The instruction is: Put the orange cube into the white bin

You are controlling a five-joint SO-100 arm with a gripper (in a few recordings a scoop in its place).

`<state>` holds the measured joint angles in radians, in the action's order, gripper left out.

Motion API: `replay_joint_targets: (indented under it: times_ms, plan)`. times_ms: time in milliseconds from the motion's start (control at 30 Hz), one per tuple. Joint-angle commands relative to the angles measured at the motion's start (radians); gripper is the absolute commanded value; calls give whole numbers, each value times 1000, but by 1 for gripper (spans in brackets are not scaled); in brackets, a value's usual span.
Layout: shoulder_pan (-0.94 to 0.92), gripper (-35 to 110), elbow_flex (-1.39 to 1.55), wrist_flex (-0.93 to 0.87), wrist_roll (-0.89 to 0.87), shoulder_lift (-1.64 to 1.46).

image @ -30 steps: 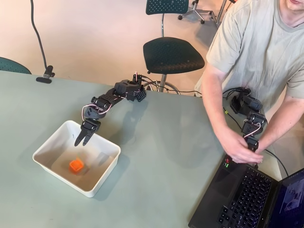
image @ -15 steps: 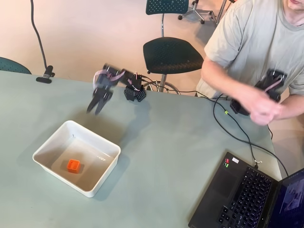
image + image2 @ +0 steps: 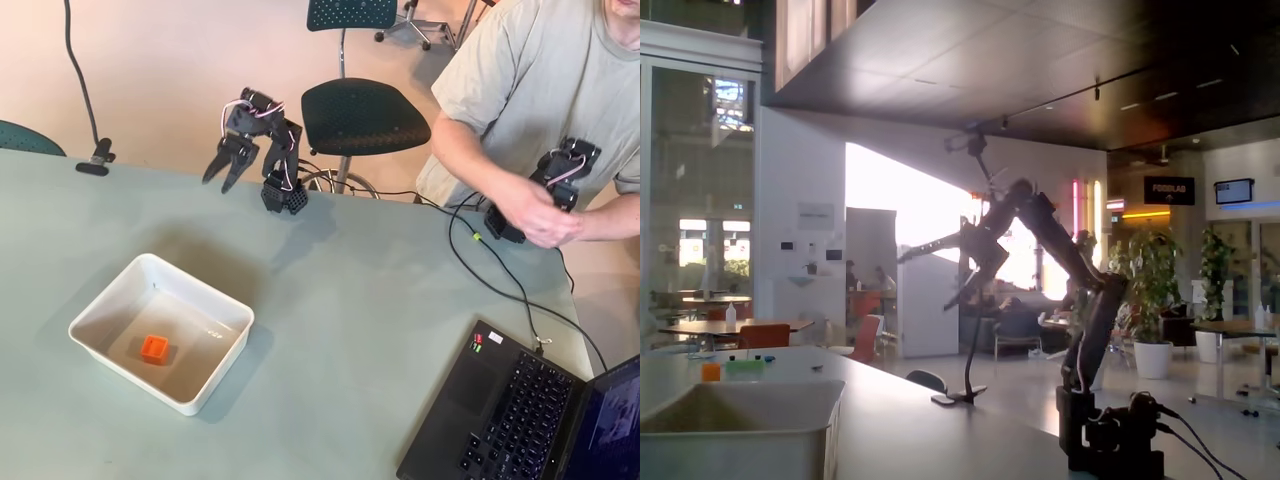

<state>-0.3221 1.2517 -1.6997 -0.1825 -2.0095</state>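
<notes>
claw empty, fingers apart, raised well clear; orange cube lies off to the side inside white bin.

The gripper hangs high by the table's far edge, jaws spread, with open air beneath it in the fixed view. The table between the arm's base and the white bin lies bare. The bin's top is unobstructed above the orange cube. A laptop and cable crowd the right.
</notes>
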Motion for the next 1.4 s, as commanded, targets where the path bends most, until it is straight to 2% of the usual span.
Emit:
replay_joint_targets:
  times_ms: [0, 167, 433, 533, 767, 1100, 1233, 1367]
  plan:
    - [44, 58, 215, 81, 2, -130]
    - [124, 58, 657, 330, 2, -258]
    - [196, 58, 1376, 931, -3, -592]
    - [198, 58, 1559, 1057, -3, -747]
    - [183, 58, 1766, 1060, -9, -882]
    - [183, 58, 1718, 747, -9, -894]
    - [183, 57, 1720, 730, -8, -894]
    - [183, 48, 1726, 730, -8, -894]
